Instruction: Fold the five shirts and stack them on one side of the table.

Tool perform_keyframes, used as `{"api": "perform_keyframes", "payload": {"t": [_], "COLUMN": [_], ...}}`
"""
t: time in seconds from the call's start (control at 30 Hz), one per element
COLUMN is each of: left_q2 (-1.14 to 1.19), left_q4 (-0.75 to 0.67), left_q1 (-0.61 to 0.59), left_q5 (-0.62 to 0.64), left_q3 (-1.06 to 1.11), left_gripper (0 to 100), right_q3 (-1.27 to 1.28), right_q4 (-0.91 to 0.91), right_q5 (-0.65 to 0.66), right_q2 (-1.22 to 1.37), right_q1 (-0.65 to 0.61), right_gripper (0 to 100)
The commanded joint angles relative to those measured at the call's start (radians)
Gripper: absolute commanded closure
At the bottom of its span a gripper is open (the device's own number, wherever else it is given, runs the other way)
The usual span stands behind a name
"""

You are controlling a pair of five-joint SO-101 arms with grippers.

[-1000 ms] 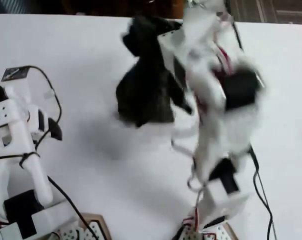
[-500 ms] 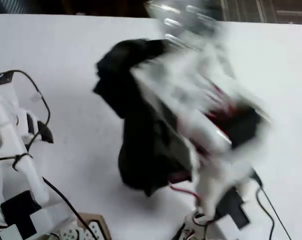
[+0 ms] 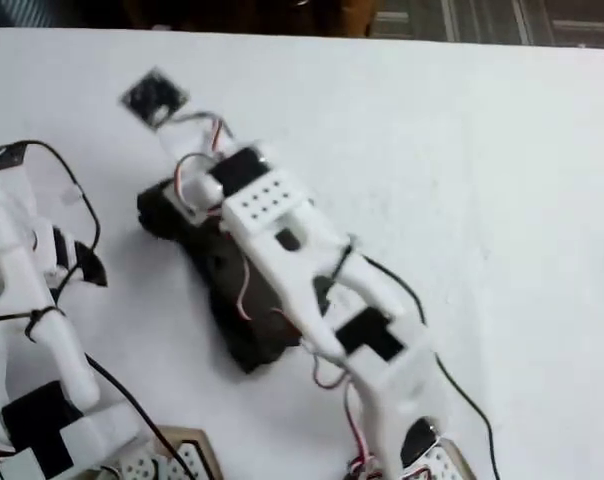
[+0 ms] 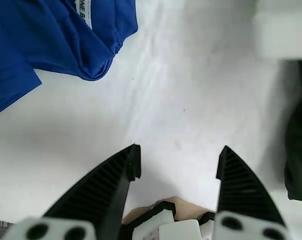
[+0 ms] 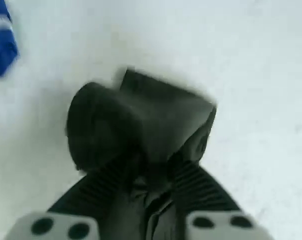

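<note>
Swings the black shirt (image 3: 225, 300) down from mid-air onto the desk (image 3: 462, 150), left of centre, under the low right arm (image 3: 302, 260). Pinches bunched black cloth tight in the right tool (image 5: 156, 175). Holds the left tool (image 4: 180, 150) wide open over bare desk, gripping nothing, near a blue shirt (image 4: 46, 40).

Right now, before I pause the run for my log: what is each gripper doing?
Left gripper: open, holding nothing.
Right gripper: shut on the black shirt.
</note>
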Motion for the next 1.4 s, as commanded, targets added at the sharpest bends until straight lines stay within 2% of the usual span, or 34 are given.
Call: {"api": "perform_keyframes", "payload": {"t": [0.0,0.13,0.23,0.43,0.57,0.7,0.83,0.97,1.13,1.37], "left_q2": [-0.048,-0.048,-0.048,-0.048,-0.048,-0.048,-0.046,-0.046,-0.040,-0.040], "left_q4": [-0.009,-0.015,-0.023,-0.037,-0.037,-0.037,-0.037,-0.037,-0.037,-0.037], "left_q1": [-0.011,-0.011,-0.011,-0.008,-0.008,-0.008,-0.006,-0.006,-0.006,-0.006], "left_q5": [-0.008,-0.008,-0.008,-0.008,-0.008,-0.008,-0.008,-0.008,-0.008,-0.008], "left_q3": [-0.041,-0.041,-0.041,-0.039,-0.039,-0.038,-0.031,-0.030,-0.030,-0.030], "left_gripper": [74,74,74,74,74,74,74,74,74,74], "right_q3": [-0.118,-0.313,-0.445,-0.479,-0.324,0.000,0.370,0.641,0.812,0.825], "right_q4": [0.093,0.240,0.361,0.618,0.615,0.605,0.492,0.380,0.289,0.180], "right_q5": [0.063,0.074,0.169,0.250,0.296,0.381,0.454,0.480,0.483,0.482], "right_q2": [0.036,0.018,0.007,0.004,-0.050,-0.154,-0.274,-0.418,-0.512,-0.469], "right_q1": [-0.004,0.058,0.127,0.223,0.323,0.372,0.372,0.306,0.200,0.203], "right_gripper": [76.4,75.5,75.5,78.4,82.8,83.3,83.3,83.3,83.3,83.3]}}
